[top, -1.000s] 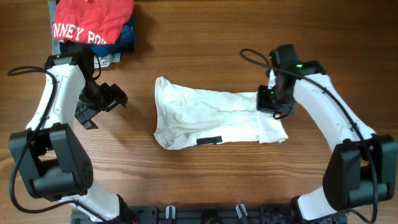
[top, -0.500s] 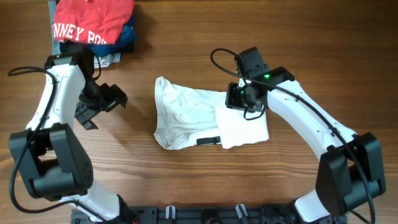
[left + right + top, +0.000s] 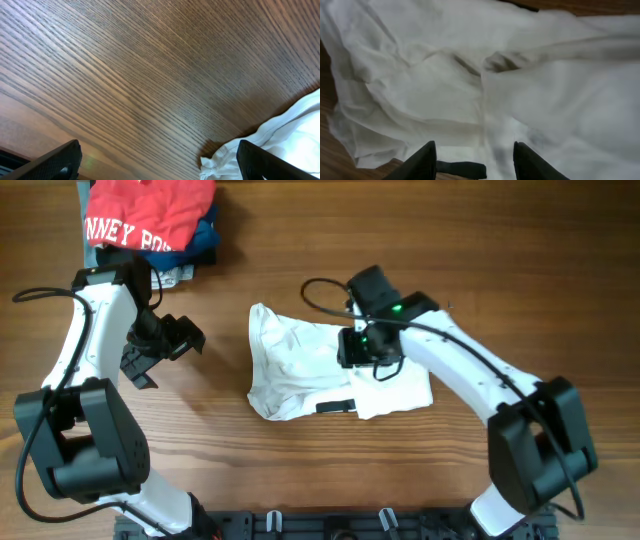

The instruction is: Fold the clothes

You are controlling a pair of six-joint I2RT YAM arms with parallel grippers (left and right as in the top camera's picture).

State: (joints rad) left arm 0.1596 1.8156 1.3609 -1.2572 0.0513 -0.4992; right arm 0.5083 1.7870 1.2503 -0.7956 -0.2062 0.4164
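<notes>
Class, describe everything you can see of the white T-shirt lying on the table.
The thin, wrinkled white T-shirt lies flat on the brown wooden table, its right end folded over the middle. A small black patch shows near the robot-side edge. The right gripper is above it, jaws apart, holding nothing.

1. Overhead: soft, even light falls on the brown wood-grain table (image 3: 300, 470), and shadows are faint.
2. Right wrist: the crumpled white thin-fabric T-shirt (image 3: 470, 90) is blurred and soft, with grey folds.
3. Left wrist: the grain is sharp under a pale sheen, with a dark shadow beside the cloth edge.
</notes>
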